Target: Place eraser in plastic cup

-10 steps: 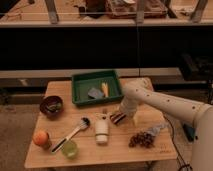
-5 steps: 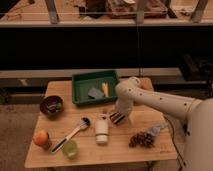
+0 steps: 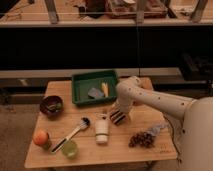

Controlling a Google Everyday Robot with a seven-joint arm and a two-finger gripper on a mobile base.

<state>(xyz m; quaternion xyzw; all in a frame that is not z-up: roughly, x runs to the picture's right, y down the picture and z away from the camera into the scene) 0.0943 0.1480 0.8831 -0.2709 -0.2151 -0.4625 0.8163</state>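
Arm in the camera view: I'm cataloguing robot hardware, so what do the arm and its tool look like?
The arm is smooth, rounded, off-white casing with a bulbous joint and small dark dots; no cables show. Its tool, at the tip, is down by the eraser.

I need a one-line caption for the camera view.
Gripper at striped flat eraser on wooden table; yellow-green plastic cup stands apart.

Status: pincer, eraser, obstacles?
Pincer open, down at eraser. Eraser flat on table, unlifted. White tube lies between it and plastic cup.

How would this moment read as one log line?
gripper: open, down at eraser | eraser: on table | plastic cup: apart, near front edge
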